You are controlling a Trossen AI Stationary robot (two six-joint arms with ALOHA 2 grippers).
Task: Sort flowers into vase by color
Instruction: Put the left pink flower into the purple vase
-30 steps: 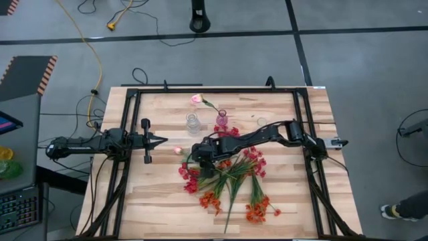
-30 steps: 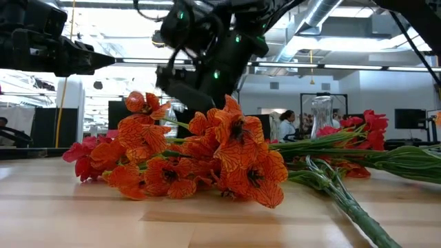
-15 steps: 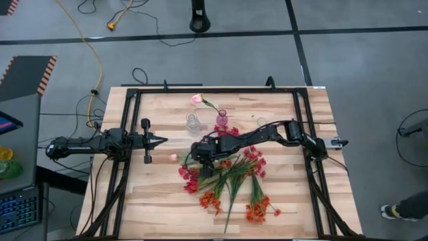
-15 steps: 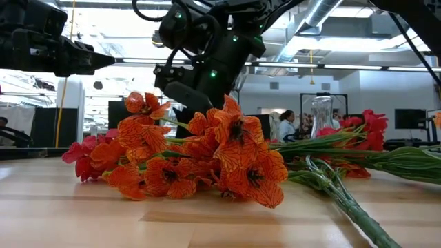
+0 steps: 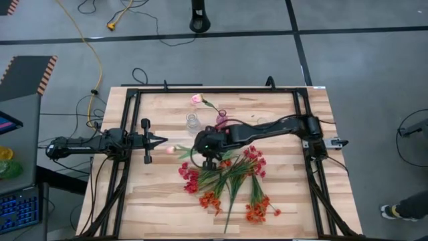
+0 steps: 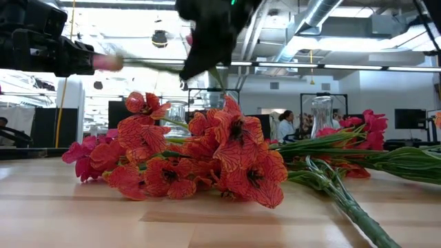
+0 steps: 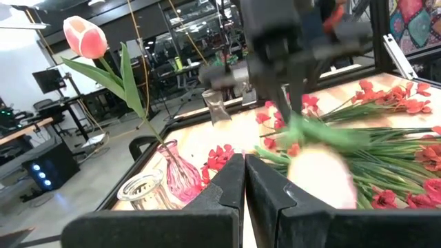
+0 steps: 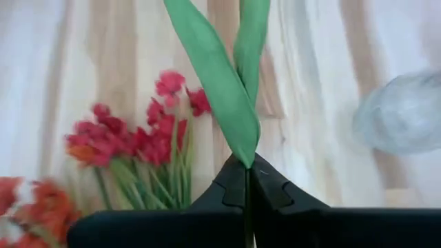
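The light wooden table (image 5: 154, 194) carries a loose pile of red and orange artificial flowers (image 5: 227, 177) lying just below the right claw (image 5: 200, 148), which hangs over the middle, lifted off the surface. That claw is pinched tight on the green stem of a pale pink flower (image 5: 170, 150), bloom sticking out sideways toward the left claw (image 5: 162, 140), whose fingers are pressed together on nothing. Beyond the right claw stand a small pink glass vase (image 5: 221, 120) and a clear glass vase (image 5: 192, 123), close together
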